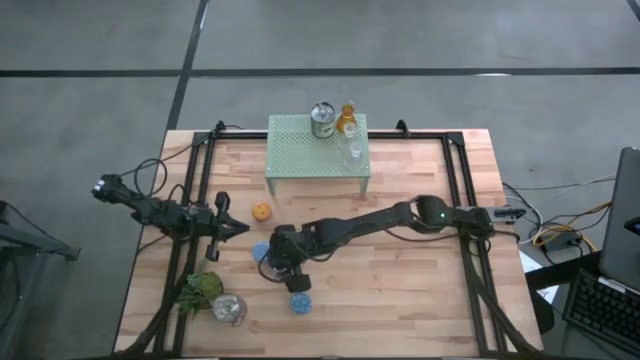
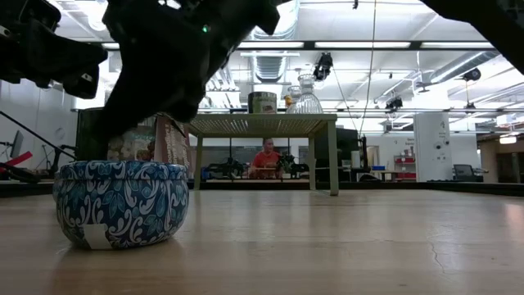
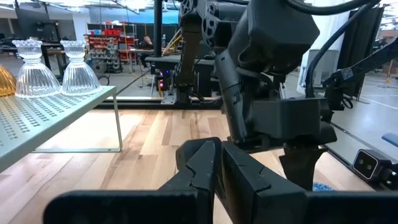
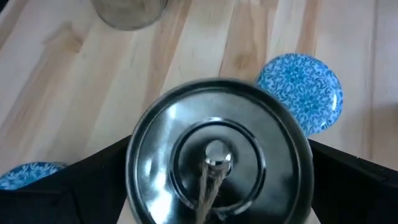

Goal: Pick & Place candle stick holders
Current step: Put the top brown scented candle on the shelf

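The right gripper (image 4: 214,180) is open around a round silvery metal candle holder (image 4: 217,155) above the wooden table (image 1: 400,290); the left gripper (image 3: 217,168) waits beside it, fingers together.

A light wooden table (image 1: 400,290) seen from above. At its far edge stands a pale-green mesh stand (image 1: 300,155). On the bare wood near the left side lie an orange holder (image 1: 262,211), a blue holder (image 1: 261,251) and another blue holder (image 1: 300,303) closer to the front. At the front left corner sit a green plant (image 1: 200,290) and, just beside it, a silvery holder (image 1: 229,309).
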